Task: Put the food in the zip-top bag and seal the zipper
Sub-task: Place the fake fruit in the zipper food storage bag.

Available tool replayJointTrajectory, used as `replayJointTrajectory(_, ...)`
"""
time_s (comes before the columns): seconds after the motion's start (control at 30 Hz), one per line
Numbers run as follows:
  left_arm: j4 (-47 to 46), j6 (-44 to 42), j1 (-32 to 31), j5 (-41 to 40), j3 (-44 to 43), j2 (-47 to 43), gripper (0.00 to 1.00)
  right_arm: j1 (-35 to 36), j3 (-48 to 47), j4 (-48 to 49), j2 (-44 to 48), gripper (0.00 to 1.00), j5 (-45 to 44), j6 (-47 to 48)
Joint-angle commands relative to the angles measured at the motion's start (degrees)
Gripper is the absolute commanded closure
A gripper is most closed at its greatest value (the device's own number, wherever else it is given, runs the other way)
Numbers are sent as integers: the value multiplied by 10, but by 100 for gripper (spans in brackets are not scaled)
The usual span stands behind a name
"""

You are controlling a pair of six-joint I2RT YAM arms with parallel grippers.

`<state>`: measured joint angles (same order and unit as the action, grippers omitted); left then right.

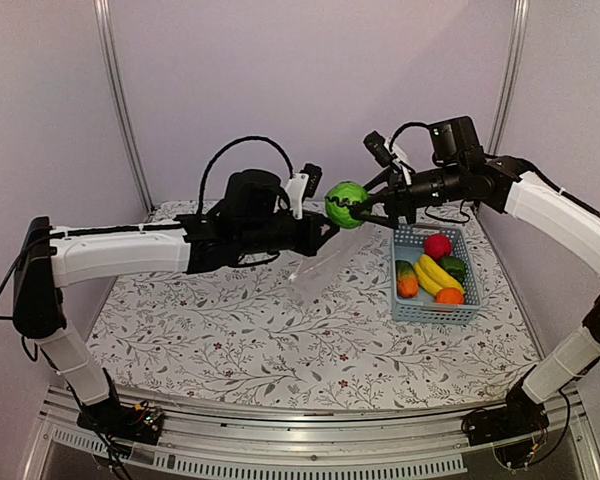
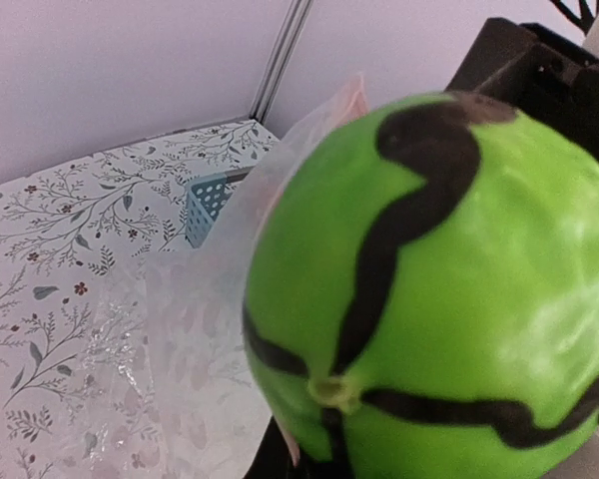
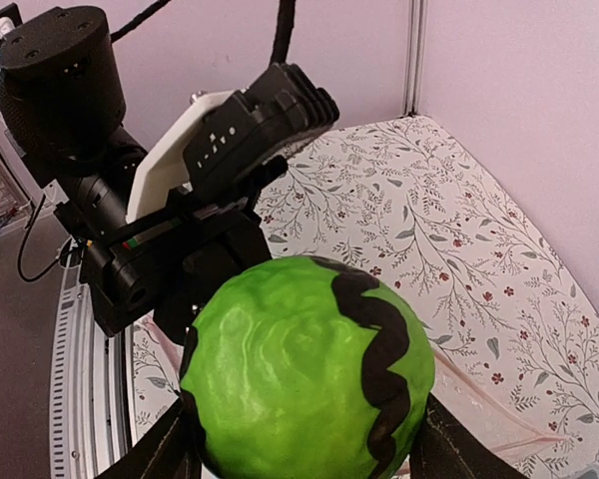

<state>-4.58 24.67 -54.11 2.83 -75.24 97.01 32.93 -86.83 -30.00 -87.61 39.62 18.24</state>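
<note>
Pinching green round one (image 1: 344,203), right tool (image 1: 356,209); zip-top bag (image 1: 315,268) hangs from left tool (image 1: 325,232).

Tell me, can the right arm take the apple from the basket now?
Probably not yet: the right arm has its jaws around the green ball, in the air beside the bag. The apple lies uncovered in the basket, so the way looks free once the ball is dropped.
</note>
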Motion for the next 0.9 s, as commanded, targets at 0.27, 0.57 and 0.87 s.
replayJointTrajectory(0.27,-38,25,-16,-77,-2,-36,100,3,55,-51,33,69,-141,0)
replayJointTrajectory(0.57,-25,3,-35,-91,-30,-9,100,12,21,-91,12,66,-171,8)
replayJointTrajectory(0.87,13,-23,-54,-122,-61,17,100,30,-38,-131,-45,60,-119,-10)
